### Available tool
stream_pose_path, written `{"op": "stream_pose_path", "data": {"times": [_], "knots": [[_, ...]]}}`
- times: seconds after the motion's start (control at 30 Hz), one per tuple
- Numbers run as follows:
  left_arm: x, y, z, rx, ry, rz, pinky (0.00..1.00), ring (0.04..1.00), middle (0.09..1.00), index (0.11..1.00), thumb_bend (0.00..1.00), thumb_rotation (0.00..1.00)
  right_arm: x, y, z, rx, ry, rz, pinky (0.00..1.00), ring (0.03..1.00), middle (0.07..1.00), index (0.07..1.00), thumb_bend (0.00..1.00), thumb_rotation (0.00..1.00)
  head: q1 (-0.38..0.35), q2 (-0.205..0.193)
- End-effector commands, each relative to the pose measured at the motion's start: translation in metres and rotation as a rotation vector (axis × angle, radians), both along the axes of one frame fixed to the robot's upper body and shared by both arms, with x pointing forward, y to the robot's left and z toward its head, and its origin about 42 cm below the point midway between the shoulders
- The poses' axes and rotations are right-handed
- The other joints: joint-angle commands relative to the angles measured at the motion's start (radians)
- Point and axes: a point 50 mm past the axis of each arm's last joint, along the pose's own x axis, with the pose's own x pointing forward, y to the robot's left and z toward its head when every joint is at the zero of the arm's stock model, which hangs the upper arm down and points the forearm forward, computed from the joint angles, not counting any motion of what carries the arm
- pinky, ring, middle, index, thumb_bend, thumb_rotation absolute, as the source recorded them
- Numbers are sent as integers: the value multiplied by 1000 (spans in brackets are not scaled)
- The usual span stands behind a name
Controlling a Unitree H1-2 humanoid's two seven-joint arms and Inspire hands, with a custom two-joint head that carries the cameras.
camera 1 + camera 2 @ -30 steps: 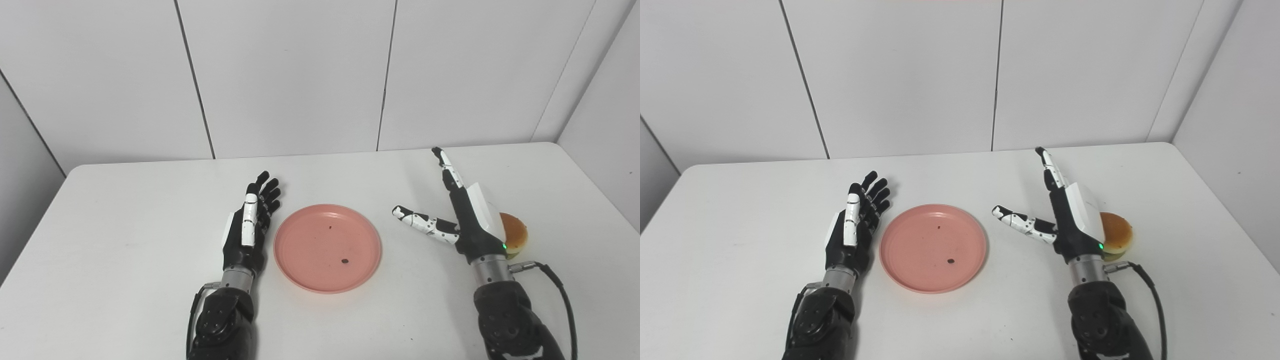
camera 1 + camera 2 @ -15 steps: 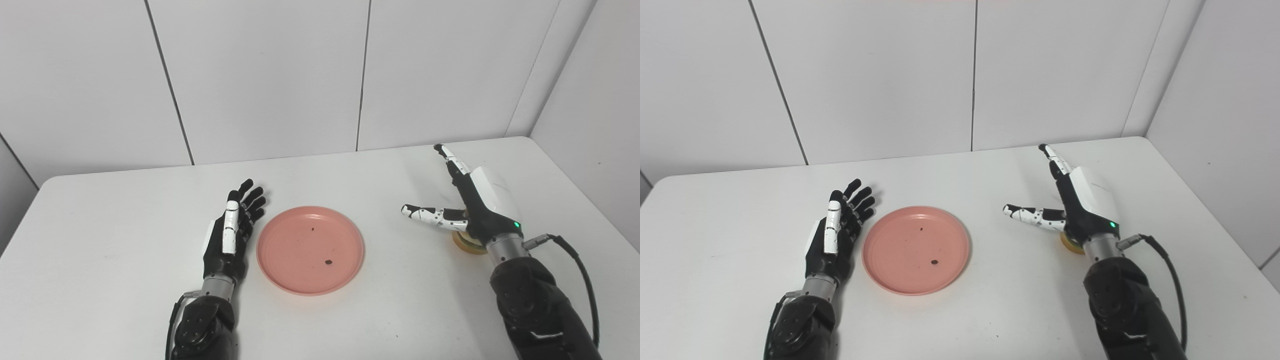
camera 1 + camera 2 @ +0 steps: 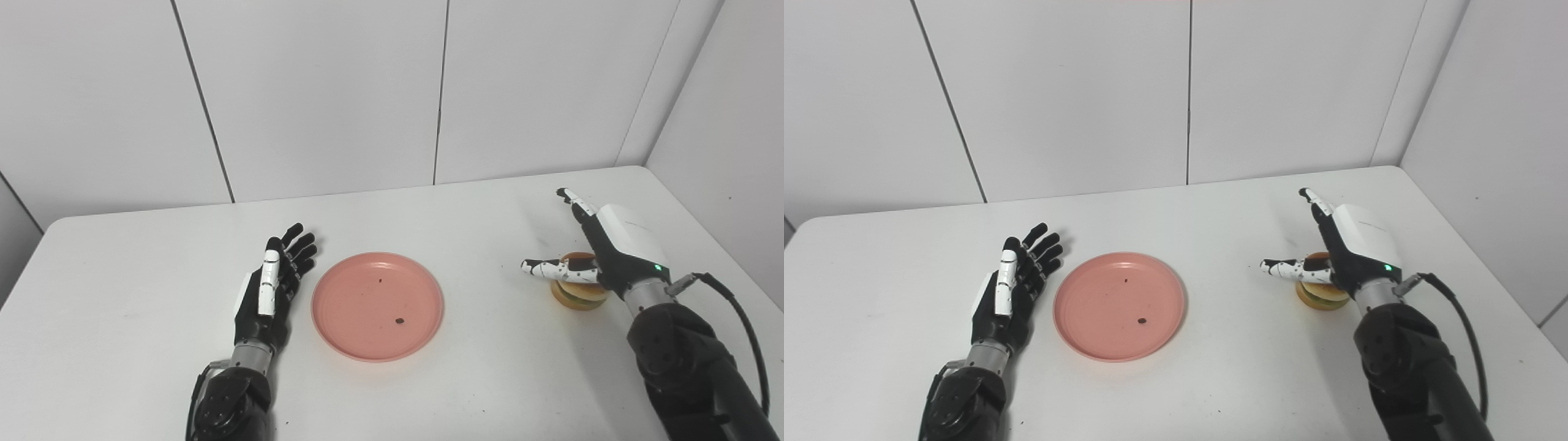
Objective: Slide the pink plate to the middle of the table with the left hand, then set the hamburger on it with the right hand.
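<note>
We see the pink plate (image 3: 376, 305) mid-desk (image 3: 122, 306), bare surface all round. Our left robot hand (image 3: 269, 288) rests beside its rim, fingers spread, empty. Our right robot hand (image 3: 603, 254) hangs splayed over the hamburger (image 3: 576, 294) near the desk's right edge, gripping nothing.

The plate (image 3: 377, 305) lies on the tabletop (image 3: 141, 343), near its middle. The left hand (image 3: 269, 288) is positioned just beside the plate's left rim (fingers spread, not touching it). The hamburger (image 3: 578, 293) sits on the tabletop well to the right of the plate. The right hand (image 3: 603, 254) is positioned above the hamburger, with the thumb (image 3: 548, 268) extending left toward the plate.
</note>
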Motion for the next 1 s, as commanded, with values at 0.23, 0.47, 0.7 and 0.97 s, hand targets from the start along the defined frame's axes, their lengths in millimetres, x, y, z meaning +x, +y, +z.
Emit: {"op": "stream_pose_path", "data": {"times": [0.23,0.47,0.7,0.97], "knots": [[-30,31,-53,18,164,41,924,889,876,867,542,1000,3,-11,24,-39,30,-60,748,878,919,922,979,526,2,6],[-29,31,-51,16,164,47,921,888,877,869,541,1000,8,-11,18,-33,113,-65,774,900,935,929,974,472,-1,6],[-28,35,-53,17,163,52,920,890,877,871,537,1000,13,-13,12,-46,181,-84,758,906,948,937,970,405,-5,10],[-30,34,-52,7,162,47,927,891,878,870,522,1000,20,-17,5,-27,259,-96,746,897,963,942,939,305,-3,12]]}}
